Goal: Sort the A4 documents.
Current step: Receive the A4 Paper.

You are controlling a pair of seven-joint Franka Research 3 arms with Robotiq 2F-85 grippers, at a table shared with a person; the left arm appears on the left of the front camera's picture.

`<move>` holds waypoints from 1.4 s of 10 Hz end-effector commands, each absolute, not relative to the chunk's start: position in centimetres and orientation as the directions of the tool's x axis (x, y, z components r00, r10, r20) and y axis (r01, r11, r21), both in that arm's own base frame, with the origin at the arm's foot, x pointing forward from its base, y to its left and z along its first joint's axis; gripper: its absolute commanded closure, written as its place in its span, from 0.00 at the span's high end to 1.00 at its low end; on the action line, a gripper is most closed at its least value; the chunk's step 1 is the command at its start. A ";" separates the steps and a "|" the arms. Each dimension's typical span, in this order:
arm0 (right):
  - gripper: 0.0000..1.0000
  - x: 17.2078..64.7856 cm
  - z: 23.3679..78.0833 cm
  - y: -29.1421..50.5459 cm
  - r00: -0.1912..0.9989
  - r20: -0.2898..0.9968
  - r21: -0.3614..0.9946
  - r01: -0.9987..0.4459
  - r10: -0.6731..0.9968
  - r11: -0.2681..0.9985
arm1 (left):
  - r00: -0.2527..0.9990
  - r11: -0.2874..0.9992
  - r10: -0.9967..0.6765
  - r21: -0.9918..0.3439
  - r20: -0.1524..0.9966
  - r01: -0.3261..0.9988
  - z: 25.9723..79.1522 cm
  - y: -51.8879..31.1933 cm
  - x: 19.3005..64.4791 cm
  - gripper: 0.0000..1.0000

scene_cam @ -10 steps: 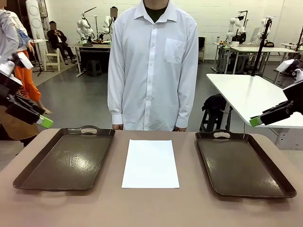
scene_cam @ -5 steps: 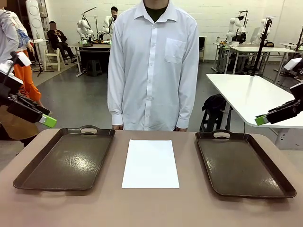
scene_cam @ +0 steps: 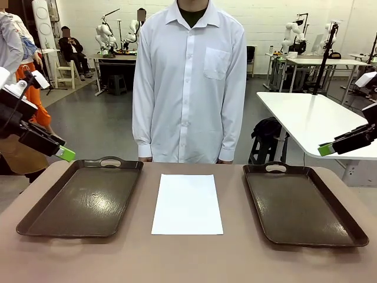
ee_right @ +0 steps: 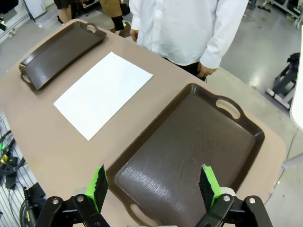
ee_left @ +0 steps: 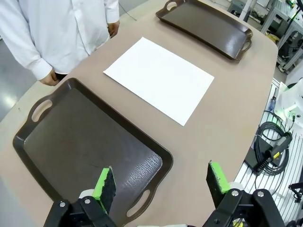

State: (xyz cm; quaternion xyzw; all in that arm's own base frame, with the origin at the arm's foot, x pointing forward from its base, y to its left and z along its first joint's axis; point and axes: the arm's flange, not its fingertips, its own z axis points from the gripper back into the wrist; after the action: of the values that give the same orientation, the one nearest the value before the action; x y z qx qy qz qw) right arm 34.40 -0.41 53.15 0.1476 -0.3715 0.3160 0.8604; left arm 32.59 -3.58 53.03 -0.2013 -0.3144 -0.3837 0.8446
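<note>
Left pincer [scene_cam: 65, 154] has edged inward, hovering open near the left tray [scene_cam: 76, 203].

My left tool [ee_left: 161, 179] was black, with two fingers tipped in bright green pads [ee_left: 105, 183] whose faces looked rough and grainy. Round silver screws [ee_left: 84, 201] sat in the angular black links [ee_left: 61, 216] at each finger's root. My right tool [ee_right: 154, 184] was built alike: black links, green pads, silver screws. From the front, both were dark, blocky shapes ending in green.
</note>
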 end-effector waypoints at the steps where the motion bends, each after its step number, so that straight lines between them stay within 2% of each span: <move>1: 1.00 29.3 47.4 0.6 0.507 0.737 0.019 -0.676 0.446 0.737 | 0.533 0.658 -0.469 -0.124 0.704 0.743 52.1 -3.4 31.7 1.00; 2: 1.00 29.6 47.3 0.8 0.513 0.738 0.021 -0.667 0.438 0.745 | 0.581 0.701 -0.408 -0.166 0.704 0.693 52.3 -3.3 32.2 1.00; 3: 1.00 34.4 53.1 -0.4 0.525 0.730 0.020 -0.656 0.437 0.755 | 0.515 0.634 -0.511 -0.103 0.688 0.767 53.1 -3.3 32.6 1.00; 14: 1.00 34.4 53.1 -0.4 0.525 0.730 0.020 -0.656 0.437 0.755 | 0.515 0.634 -0.511 -0.103 0.688 0.767 53.1 -3.3 32.6 1.00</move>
State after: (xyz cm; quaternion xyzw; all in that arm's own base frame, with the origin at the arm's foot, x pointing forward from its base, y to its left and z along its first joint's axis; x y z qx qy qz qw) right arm 34.37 -0.36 53.11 0.1458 -0.3693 0.3176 0.8611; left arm 32.58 -3.35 53.15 -0.2033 -0.3157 -0.3692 0.8501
